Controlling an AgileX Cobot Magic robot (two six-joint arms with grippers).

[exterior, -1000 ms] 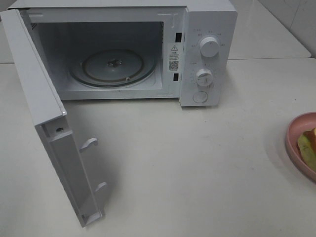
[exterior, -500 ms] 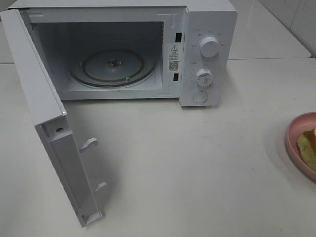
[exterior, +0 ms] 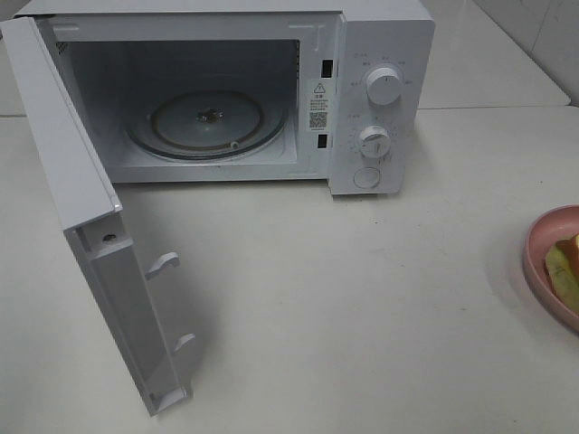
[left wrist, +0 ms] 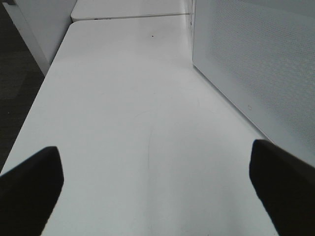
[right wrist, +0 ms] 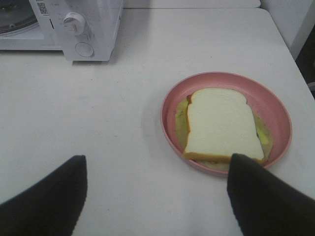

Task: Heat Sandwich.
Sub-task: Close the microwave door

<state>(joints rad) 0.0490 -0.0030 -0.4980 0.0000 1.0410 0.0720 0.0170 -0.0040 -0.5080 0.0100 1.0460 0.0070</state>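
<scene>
With the microwave [exterior: 217, 99] door [exterior: 99, 262] already swung wide, the fetching step is in hand: the sandwich [right wrist: 222, 125] lies on the pink plate [right wrist: 275, 113] on the tabletop [exterior: 362, 307], both tools spread apart and empty, so the right tool [right wrist: 156, 196] must next descend and close on it.

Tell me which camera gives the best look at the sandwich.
The right wrist view: the whole sandwich lies flat on the pink plate, its top slice fully visible. The exterior high view catches only a sliver of it at the frame's edge. The left wrist view shows none of it.
</scene>
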